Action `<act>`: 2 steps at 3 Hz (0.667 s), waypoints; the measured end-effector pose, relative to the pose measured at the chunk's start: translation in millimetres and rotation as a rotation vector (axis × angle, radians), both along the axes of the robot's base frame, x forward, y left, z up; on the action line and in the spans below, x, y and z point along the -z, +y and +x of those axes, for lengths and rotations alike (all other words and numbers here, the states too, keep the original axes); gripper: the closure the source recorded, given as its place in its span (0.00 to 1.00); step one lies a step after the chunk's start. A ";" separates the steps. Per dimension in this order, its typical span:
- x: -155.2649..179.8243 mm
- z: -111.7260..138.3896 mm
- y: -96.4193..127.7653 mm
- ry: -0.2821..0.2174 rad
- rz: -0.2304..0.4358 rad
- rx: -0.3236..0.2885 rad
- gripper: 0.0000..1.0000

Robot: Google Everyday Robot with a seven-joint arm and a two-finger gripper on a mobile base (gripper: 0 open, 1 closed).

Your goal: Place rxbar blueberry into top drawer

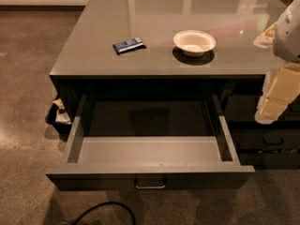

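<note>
The rxbar blueberry (128,45), a small flat dark blue bar with white lettering, lies on the grey countertop (93,55), left of centre. The top drawer (150,172) is pulled wide open below the counter's front edge. Its light grey interior holds nothing, and a small metal handle (150,184) sits centred on its front. My gripper (271,108) hangs at the right edge of the view, beside the counter's front right corner. It is well to the right of the bar, to the right of the drawer, and holds nothing that I can see.
A round white bowl (194,42) stands on the counter to the right of the bar. Narrower dark drawers (267,139) are closed at the right. A dark bin with crumpled paper (58,114) sits on the floor at the left. A black cable (105,210) lies in front of the drawer.
</note>
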State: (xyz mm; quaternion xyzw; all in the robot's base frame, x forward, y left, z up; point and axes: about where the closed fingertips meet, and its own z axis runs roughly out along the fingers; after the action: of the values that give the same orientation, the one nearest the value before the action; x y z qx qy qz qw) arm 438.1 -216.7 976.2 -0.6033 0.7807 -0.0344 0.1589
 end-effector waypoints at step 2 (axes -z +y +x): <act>-6.3 9.6 2.3 -0.024 0.061 0.014 0.00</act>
State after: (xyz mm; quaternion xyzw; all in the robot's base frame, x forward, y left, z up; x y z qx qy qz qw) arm 447.7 -214.4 982.4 -0.5923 0.7836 -0.0190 0.1865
